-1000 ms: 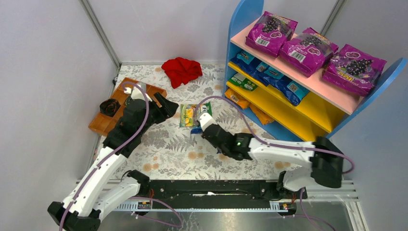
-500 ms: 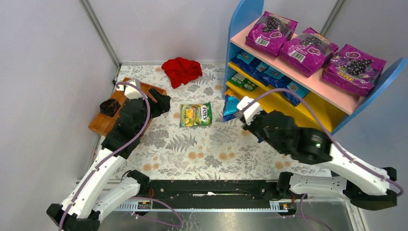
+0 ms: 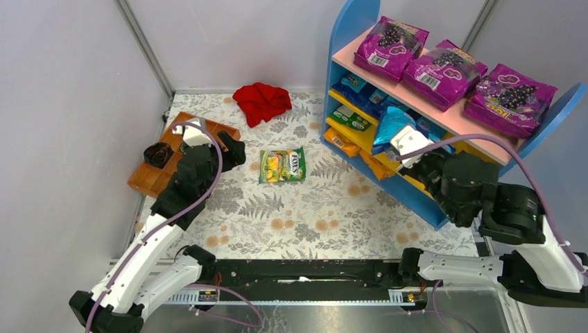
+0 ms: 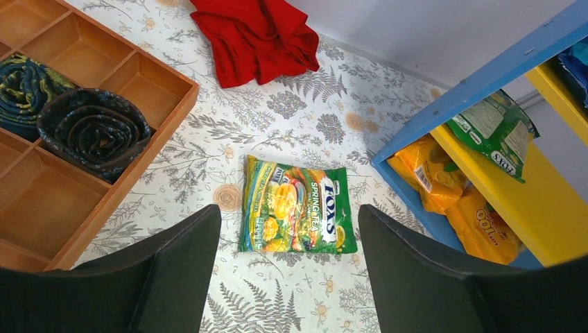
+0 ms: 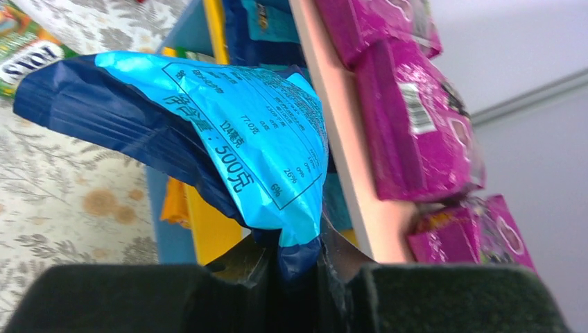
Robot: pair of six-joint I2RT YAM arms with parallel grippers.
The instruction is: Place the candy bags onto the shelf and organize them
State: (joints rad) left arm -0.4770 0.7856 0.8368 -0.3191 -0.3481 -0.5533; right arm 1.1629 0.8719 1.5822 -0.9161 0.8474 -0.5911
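Observation:
My right gripper (image 3: 401,147) is shut on a bright blue candy bag (image 3: 390,126) and holds it up in front of the shelf (image 3: 444,121), level with the yellow middle boards; the bag (image 5: 229,132) fills the right wrist view, pinched at its lower end. A green candy bag (image 3: 282,166) lies flat on the floral mat; in the left wrist view it (image 4: 297,215) lies just ahead of my open, empty left gripper (image 4: 288,277). Blue, green and orange bags lie on the shelf's lower boards.
Three magenta grape bags (image 3: 444,69) lie on the pink top board. A red cloth (image 3: 261,102) lies at the back of the mat. A brown wooden compartment tray (image 3: 156,166) with rolled dark cloths (image 4: 93,132) stands at the left, close to my left arm.
My right arm has carried the blue bag from beside the green bag on the mat, rightward and up to the shelf front. My left gripper has drawn back slightly.

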